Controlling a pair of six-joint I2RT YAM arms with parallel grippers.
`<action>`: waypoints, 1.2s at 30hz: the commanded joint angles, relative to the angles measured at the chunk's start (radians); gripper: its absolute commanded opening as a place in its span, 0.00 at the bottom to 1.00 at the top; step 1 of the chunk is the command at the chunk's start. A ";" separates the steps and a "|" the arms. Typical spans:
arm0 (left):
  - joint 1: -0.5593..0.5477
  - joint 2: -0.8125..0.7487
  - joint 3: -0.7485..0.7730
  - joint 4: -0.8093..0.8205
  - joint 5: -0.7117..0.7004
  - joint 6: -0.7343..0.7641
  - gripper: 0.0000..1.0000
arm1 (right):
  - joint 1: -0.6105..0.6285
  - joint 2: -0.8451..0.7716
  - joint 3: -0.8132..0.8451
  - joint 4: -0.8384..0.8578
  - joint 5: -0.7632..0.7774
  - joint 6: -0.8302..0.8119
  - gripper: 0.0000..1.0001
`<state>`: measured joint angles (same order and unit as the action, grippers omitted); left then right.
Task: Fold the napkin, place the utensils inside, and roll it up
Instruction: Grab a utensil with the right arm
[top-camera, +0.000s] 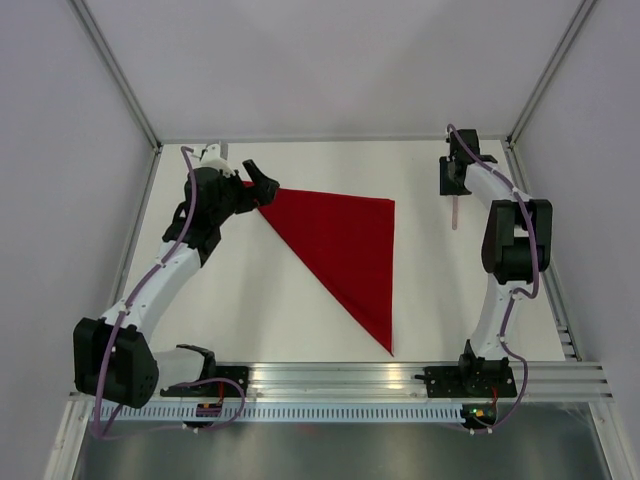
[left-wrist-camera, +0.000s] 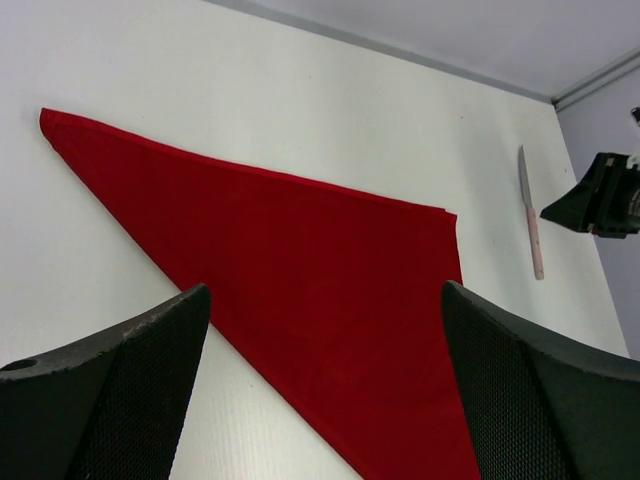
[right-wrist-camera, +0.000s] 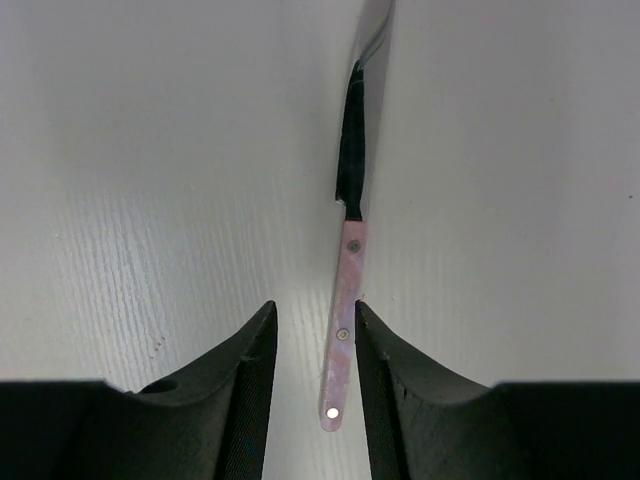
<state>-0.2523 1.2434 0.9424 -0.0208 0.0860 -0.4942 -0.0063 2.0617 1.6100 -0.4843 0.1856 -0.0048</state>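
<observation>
Our right claw (right-wrist-camera: 314, 318) hovers part open above the handle of the knife (right-wrist-camera: 347, 270), not gripping it. The knife runs straight up the frame. Our left claw (left-wrist-camera: 325, 290) is wide open and empty.

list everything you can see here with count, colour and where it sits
napkin: 1, deep red, folded into a triangle, flat on the middle of the table
knife: 1, pink handle with metal blade, lying on the table at the far right, apart from the napkin
table: 1, white, under everything
rail: 1, silver metal, along the near edge
left arm: 1, white and black, reaching far left
right arm: 1, white and black, reaching far right
left gripper: 1, black, open wide, at the napkin's far-left corner
right gripper: 1, black, open, hovering above the knife handle
</observation>
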 joint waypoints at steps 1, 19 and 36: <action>0.027 -0.016 -0.007 0.099 0.061 -0.043 1.00 | 0.011 0.021 -0.012 -0.039 0.020 0.040 0.43; 0.061 -0.016 -0.027 0.124 0.110 -0.058 1.00 | -0.107 0.129 -0.007 -0.048 -0.098 0.063 0.46; 0.065 -0.016 -0.007 0.110 0.133 -0.058 1.00 | -0.127 -0.020 -0.061 -0.016 -0.064 0.126 0.45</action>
<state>-0.1925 1.2427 0.9096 0.0620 0.1917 -0.5194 -0.1284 2.1223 1.5574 -0.4839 0.1127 0.0784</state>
